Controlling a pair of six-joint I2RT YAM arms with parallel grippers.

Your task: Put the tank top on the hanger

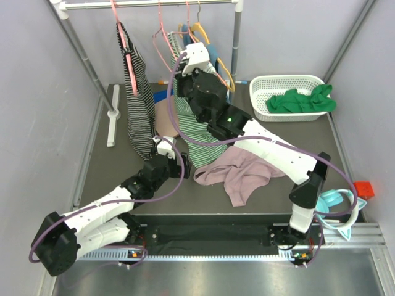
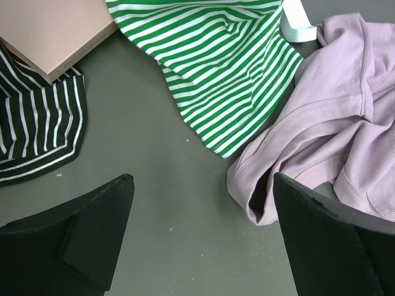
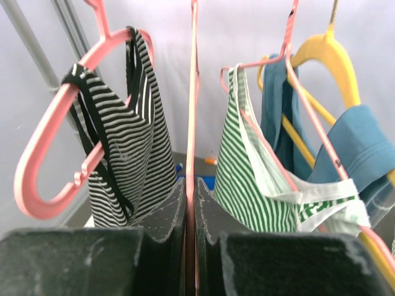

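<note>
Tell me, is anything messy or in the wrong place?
Yes. The pink tank top lies crumpled on the table, while the black-striped top and green-striped top hang from the rail. Green cloth also flops over the white basket's rim.

Rail (image 1: 148, 5) is set across the back of the table (image 1: 123, 179), w/ garments hung along it. Tank top (image 1: 237, 172) is laid on the table front-ctr, partly under the R arm (image 1: 271, 151). L gripper (image 2: 202, 185) is held low just L of it, fingers apart, nothing betw. them. Hanger (image 3: 192, 92) is hung betw. the L striped garment (image 3: 123, 142) and the R striped top (image 3: 247, 179), and is clamped by the R gripper (image 3: 191, 197). Basket (image 1: 259, 83) is placed back-R on the table, w/ a cloth (image 1: 302, 102) in it.
</note>
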